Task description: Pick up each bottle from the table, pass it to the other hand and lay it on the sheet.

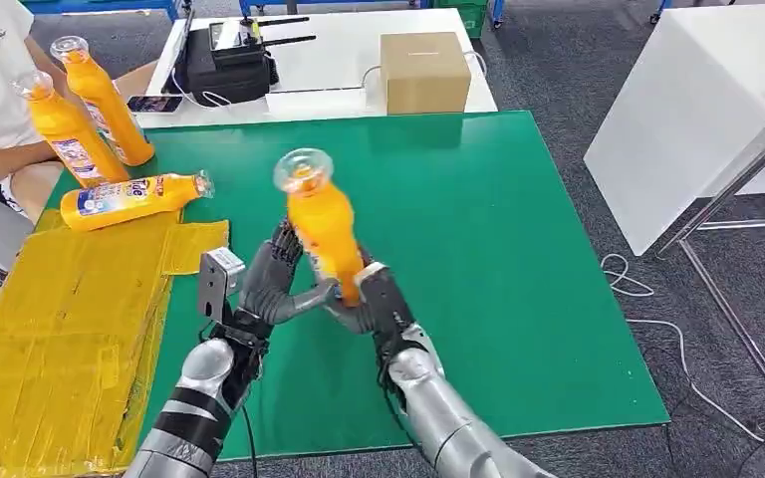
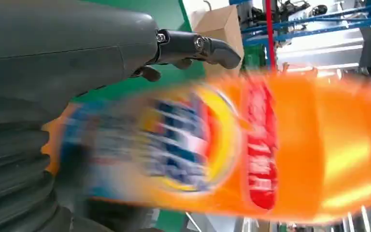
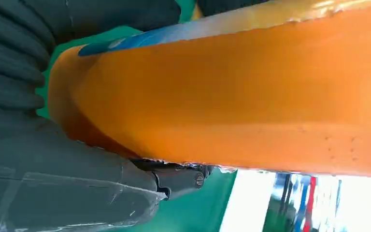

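Observation:
An orange bottle with a clear cap stands nearly upright above the green mat, between my two hands. My right hand grips its lower end; the right wrist view has the bottle pressed into that hand. My left hand is beside it with its thumb reaching to the bottle's base and its fingers stretched out straight past the labelled bottle, not wrapped around it. Another orange bottle lies at the far end of the yellow sheet.
Two more orange bottles stand upright in front of a person at the far left. Behind the mat, a white table carries a cardboard box and a black device. A white panel and cables stand on the floor to the right.

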Controlling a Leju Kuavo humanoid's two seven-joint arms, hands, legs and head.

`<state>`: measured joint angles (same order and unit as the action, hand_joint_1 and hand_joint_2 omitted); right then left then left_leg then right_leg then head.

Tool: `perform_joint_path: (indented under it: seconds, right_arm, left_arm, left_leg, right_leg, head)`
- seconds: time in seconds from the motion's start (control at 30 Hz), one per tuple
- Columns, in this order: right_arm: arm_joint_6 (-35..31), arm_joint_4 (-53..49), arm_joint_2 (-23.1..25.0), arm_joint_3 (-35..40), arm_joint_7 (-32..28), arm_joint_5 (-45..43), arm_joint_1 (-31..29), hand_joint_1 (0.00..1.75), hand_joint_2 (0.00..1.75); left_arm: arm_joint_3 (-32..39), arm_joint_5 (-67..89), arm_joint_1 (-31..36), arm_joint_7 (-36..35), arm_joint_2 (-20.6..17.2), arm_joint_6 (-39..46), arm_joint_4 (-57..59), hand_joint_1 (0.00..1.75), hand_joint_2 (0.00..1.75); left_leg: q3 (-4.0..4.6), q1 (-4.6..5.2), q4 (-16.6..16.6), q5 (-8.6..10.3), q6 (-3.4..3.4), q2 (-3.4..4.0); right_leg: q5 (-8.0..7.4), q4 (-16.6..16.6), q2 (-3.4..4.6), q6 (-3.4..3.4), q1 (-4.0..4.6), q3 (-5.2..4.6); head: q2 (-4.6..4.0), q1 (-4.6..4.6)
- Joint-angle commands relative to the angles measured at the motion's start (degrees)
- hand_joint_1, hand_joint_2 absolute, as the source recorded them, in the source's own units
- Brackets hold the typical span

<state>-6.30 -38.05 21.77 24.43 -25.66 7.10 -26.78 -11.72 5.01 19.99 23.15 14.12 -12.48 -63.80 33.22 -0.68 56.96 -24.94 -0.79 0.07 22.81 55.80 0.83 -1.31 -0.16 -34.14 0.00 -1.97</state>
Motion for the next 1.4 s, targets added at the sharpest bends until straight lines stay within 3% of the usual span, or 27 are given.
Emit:
perform_joint_path:
  seconds: [0.03,0.17,0.5,0.53,1.2,1.23,1.27,1.3,1.33,1.4]
  right_arm:
    - [3.81,1.43,-1.77,29.4,-2.45,-1.17,-1.62,1.75,1.75]
    - [10.37,-0.62,-1.77,26.74,-5.83,3.92,0.36,1.75,1.75]
    - [13.25,-1.44,-1.77,23.32,-6.76,10.27,1.87,1.75,1.75]
    - [13.97,-0.98,-1.77,20.18,-8.15,13.24,2.45,1.75,1.75]
    - [12.01,-2.47,-1.77,10.51,-7.75,18.97,3.94,1.75,1.75]
    - [11.61,-3.34,-1.77,9.57,-7.81,18.85,4.33,0.96,1.75]
    - [11.15,-4.6,-1.77,8.43,-7.7,18.29,4.85,0.0,1.75]
    - [11.07,-5.76,-1.77,7.48,-7.41,17.85,5.15,0.0,1.75]
    - [10.97,-8.15,-1.77,5.13,-7.12,17.72,5.96,0.0,0.0]
    - [11.37,-13.96,-2.19,0.11,-6.36,16.61,7.96,0.0,0.0]
  left_arm:
    - [2.37,-0.29,2.97,0.78,-1.84,0.97,5.72,0.0,1.75]
    - [4.5,0.34,3.21,1.94,-1.46,0.67,7.54,0.0,1.75]
    - [6.43,0.85,3.11,2.56,-1.15,1.2,7.82,0.0,1.75]
    - [8.48,0.42,2.39,2.86,-0.98,2.17,5.71,1.75,1.75]
    - [10.83,-0.51,0.43,2.5,-0.88,2.59,3.2,1.75,1.75]
    - [11.23,-0.58,0.03,2.51,-0.8,2.82,2.45,1.75,1.75]
    - [11.66,-0.58,-0.43,2.51,-0.72,3.06,1.56,1.75,1.75]
    - [11.97,-0.02,-0.83,2.59,-0.66,3.84,0.58,1.75,1.75]
    - [11.98,1.79,-1.4,2.81,-0.52,5.85,-1.14,1.75,1.75]
    - [11.86,7.05,-2.32,2.85,0.02,11.5,-4.32,1.75,1.75]
  left_leg:
    - [-0.33,-0.02,-0.04,-0.15,0.0,0.1]
    - [-0.22,0.02,-0.04,-0.1,0.0,-0.06]
    - [-0.1,-0.01,-0.02,-0.09,0.01,-0.12]
    - [-0.16,0.0,-0.03,-0.1,0.01,-0.16]
    - [-0.1,-0.03,0.0,-0.09,0.03,-0.15]
    - [-0.21,-0.02,0.01,-0.14,0.04,-0.16]
    - [-0.17,-0.03,-0.01,-0.12,0.04,-0.15]
    - [-0.08,-0.02,-0.01,-0.07,0.03,-0.16]
    - [0.01,0.01,-0.02,-0.03,0.02,-0.14]
    - [0.04,-0.01,0.02,-0.06,0.01,-0.14]
  right_leg:
    - [0.11,-0.05,0.03,0.0,0.03,0.31]
    - [0.13,-0.03,-0.11,0.0,0.01,0.27]
    - [0.09,-0.05,-0.11,0.03,0.03,0.21]
    - [0.12,-0.05,-0.15,0.03,-0.01,0.27]
    - [0.1,-0.03,-0.15,0.04,0.01,0.19]
    - [0.17,-0.01,-0.19,0.05,0.01,0.29]
    - [0.13,-0.04,-0.17,0.05,0.02,0.25]
    - [0.1,-0.03,-0.16,0.04,0.0,0.16]
    - [0.05,-0.04,-0.11,0.03,-0.03,0.06]
    - [0.06,-0.01,-0.11,0.03,-0.01,0.04]
  head:
    - [0.0,0.0]
    - [0.0,0.0]
    - [0.0,0.02]
    - [0.0,0.0]
    - [0.0,0.0]
    - [0.0,0.0]
    - [0.0,0.02]
    - [0.0,0.02]
    - [0.0,0.02]
    - [0.0,0.02]
